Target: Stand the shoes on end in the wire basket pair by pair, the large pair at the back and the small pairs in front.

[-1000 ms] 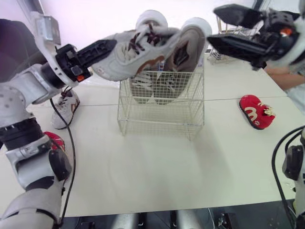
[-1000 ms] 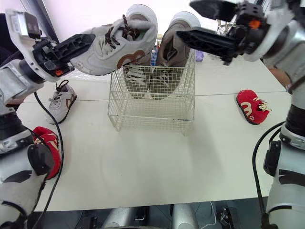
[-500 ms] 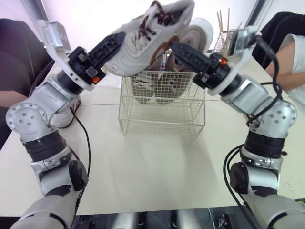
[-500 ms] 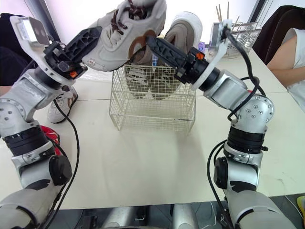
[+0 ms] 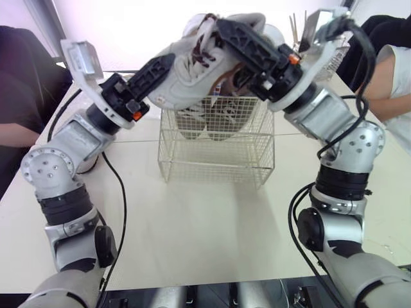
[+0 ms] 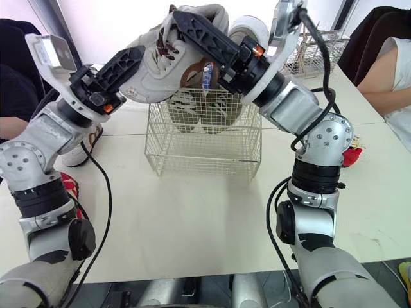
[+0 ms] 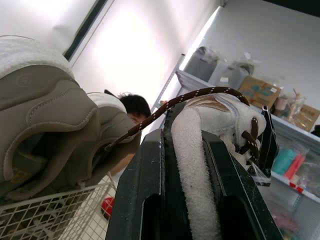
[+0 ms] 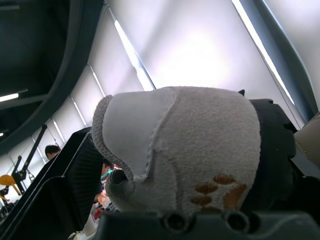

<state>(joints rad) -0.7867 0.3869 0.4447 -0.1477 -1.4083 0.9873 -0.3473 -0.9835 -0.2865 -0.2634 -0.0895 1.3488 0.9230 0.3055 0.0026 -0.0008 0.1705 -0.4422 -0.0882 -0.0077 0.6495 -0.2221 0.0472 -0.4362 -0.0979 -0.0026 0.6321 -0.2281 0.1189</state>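
Note:
A small grey-white sneaker (image 5: 192,80) with brown laces hangs tilted above the wire basket (image 5: 215,157), held at one end. My left gripper (image 5: 160,67) is shut on its left end, and the left wrist view shows pale suede (image 7: 192,165) pinched between the fingers. My right gripper (image 5: 228,38) is closing over the opposite end, whose heel (image 8: 185,150) sits between the black fingers. The large pair stands on end at the back of the basket, openings facing forward. On the table to the left lies a small grey sneaker (image 6: 78,153), partly hidden by my left arm.
A red slipper (image 6: 69,187) lies at the left table edge and another (image 6: 350,156) peeks out behind my right arm. A wire rack (image 6: 319,48) stands at the back right. People sit at the left (image 5: 19,96) and right (image 6: 385,70) sides.
My right gripper has swung in from the right and is closing on the sneaker's free end. The sneaker has tipped and come down a little over the basket.

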